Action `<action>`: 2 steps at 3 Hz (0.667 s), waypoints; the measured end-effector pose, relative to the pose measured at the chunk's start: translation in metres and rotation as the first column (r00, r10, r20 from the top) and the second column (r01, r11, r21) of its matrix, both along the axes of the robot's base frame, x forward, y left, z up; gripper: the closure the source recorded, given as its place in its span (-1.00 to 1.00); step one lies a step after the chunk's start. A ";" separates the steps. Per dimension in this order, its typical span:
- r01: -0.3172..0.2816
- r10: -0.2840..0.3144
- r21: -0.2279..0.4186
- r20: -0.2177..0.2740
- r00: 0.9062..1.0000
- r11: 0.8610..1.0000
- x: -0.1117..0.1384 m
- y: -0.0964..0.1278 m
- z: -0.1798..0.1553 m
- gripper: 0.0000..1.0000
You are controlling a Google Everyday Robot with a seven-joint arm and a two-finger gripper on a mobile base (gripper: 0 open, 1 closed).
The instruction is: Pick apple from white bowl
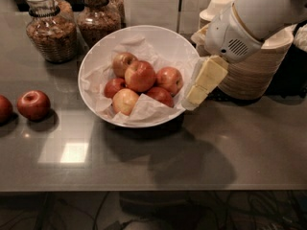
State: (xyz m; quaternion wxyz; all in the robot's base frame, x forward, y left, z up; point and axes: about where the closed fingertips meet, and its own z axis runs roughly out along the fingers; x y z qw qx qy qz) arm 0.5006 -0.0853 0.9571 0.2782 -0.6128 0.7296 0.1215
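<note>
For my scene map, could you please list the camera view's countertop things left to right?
Cut-off red apple, whole red apple, large glossy white bowl, pale yellow gripper at its right rim, stacked beige bowls.

Counter (230,147): dark grey, smooth, faintly reflective, with one bright patch of light near the front left.

Standing on it:
- White bowl (165,44), large, round, glossy and paper-lined, at the centre.
- Glass jar (50,30), back left, filled with brown granular contents.
- Second glass jar (99,18), just beside the first, with similar contents.
- Red apple (33,104), loose, left of the bowl and well apart from it.
- Second red apple (4,109), near the first, cut off by the left edge.
- Stack of beige disposable bowls (254,75), back right.
- Paler stack (218,8) behind that.

End effector (195,97): above the counter, at the white bowl's right rim.
</note>
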 end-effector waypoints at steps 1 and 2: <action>-0.030 0.029 0.013 0.037 0.999 0.999 0.007 0.017 0.015 -1.00; -0.078 0.075 0.046 0.072 0.995 0.996 0.015 0.041 0.019 -1.00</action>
